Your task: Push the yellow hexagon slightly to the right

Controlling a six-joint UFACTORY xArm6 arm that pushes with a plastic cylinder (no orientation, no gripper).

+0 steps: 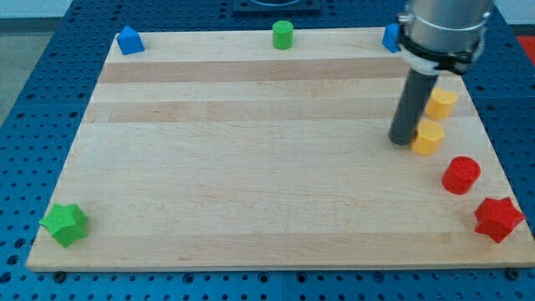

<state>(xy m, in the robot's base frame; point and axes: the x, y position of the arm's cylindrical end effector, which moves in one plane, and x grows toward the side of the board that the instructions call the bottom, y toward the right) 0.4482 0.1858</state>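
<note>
my tip [403, 139] — touching yellow hexagon's [429, 137] left

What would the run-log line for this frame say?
my tip: touching left side of lower yellow block | upper yellow block: just above it, partly hidden | red cylinder: below, apart | push: not underway

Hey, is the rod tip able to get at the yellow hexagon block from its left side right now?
Probably yes: my tip sits right against the left side of a yellow block, nothing between. Which of the two yellow blocks is the hexagon is unclear.

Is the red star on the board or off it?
On. The red star sits on the board, at its bottom right corner.
</note>
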